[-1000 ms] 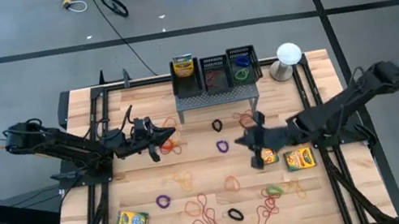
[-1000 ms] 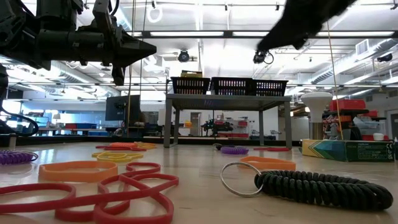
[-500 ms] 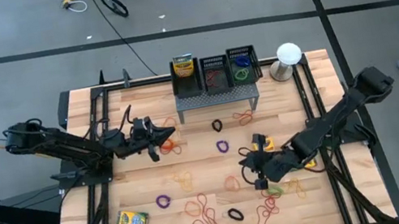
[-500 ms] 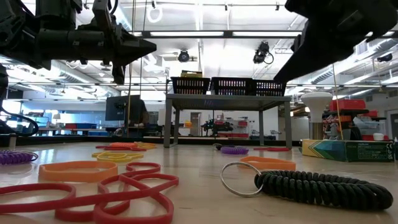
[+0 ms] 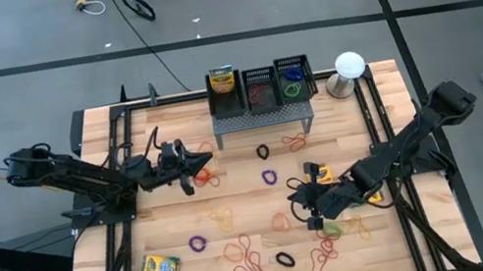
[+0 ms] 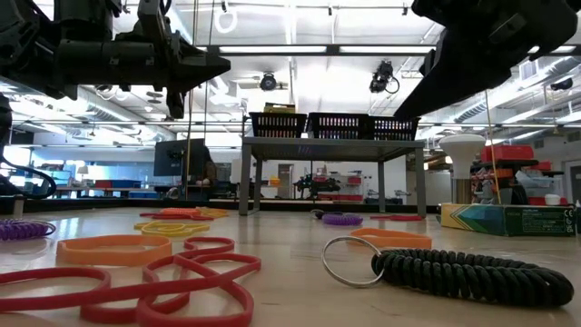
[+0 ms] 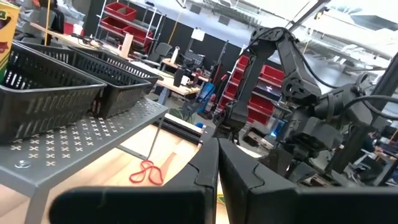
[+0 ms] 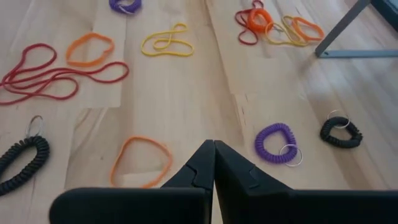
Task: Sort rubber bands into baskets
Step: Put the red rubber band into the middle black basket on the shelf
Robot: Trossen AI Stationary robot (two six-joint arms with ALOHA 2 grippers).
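1. In the high view the left gripper (image 5: 196,168) is hovering left of centre over the wooden table (image 5: 186,215), close to an orange rubber band (image 5: 204,175). In its own wrist view its fingers (image 7: 208,163) are pressing together with nothing between them.
2. The right gripper (image 5: 299,203) is sitting lower and right of centre in the high view. In the right wrist view its fingers (image 8: 213,163) are meeting at the tips, closed and holding nothing.
3. In the right wrist view an orange band (image 8: 140,160) is lying on the wood just left of those fingertips, and a purple coil loop (image 8: 275,142) is lying to their right, with a black coil loop (image 8: 339,131) further right.
4. In that same view a yellow band (image 8: 166,42) is resting near the top centre, and long red bands (image 8: 56,73) are trailing along the left side.
5. The three baskets (image 5: 261,86) are standing in a row on a grey metal stand (image 5: 259,118) at the top centre of the high view. The left one is holding a crayon box (image 5: 223,83), and the right one is showing a green loop.
6. Other rubber bands (image 5: 246,254) are lying scattered across the lower half of the table in the high view, apart from both grippers.
7. A second crayon box (image 5: 159,268) is lying at the lower left of the table.
8. A white round-topped object (image 5: 349,67) is standing at the upper right of the table.
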